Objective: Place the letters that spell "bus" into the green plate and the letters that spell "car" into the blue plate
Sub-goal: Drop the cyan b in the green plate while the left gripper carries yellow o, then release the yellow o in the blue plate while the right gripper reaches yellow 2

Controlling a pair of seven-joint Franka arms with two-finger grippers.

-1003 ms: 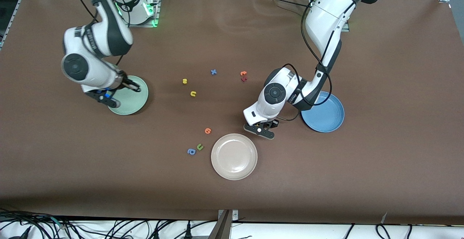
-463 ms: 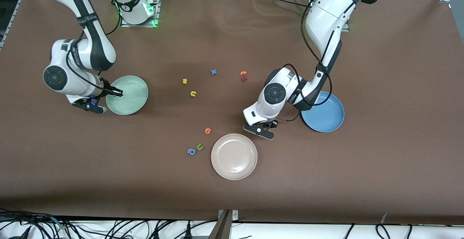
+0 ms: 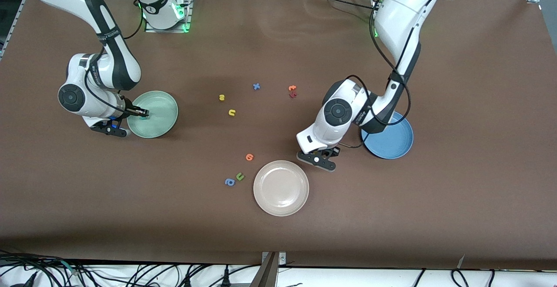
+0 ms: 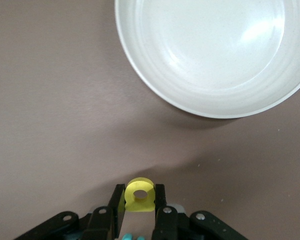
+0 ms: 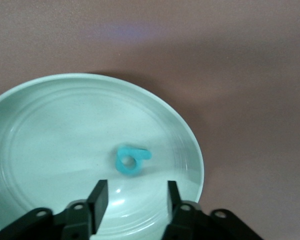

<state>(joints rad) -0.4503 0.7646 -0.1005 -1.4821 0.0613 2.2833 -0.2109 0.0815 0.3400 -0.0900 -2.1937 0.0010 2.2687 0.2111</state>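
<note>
Two arms are working over the bench, which is carrying three plates. Green plate is sitting toward the right arm's end; blue plate is sitting toward the left arm's end, partly covered by the left arm. A beige-white plate is lying nearest the front camera and is not part of the task.

Right gripper is hovering over the green plate's rim with jaws spread and nothing between them; the teal "b" is lying flat inside that plate. Left gripper is hanging just above the bench between the beige-white and blue plates, its jaws pinching the yellow "a" by its outer edges.

Letters are judged light, stiff and small, so each is likely needing a grip across opposite outer edges, centred, to avoid twisting or popping out. A low release is advisable, since a dropped letter could bounce off a plate.

Yellow "s" and yellow "u" are lying mid-bench, apart from each other. Distractors are present: a blue "x", orange and dark red pieces touching, an orange piece, and a green "u" just beside a blue "a". Teal "c" and "r" cannot be made out, only bits of teal showing between the left gripper's fingers.
</note>
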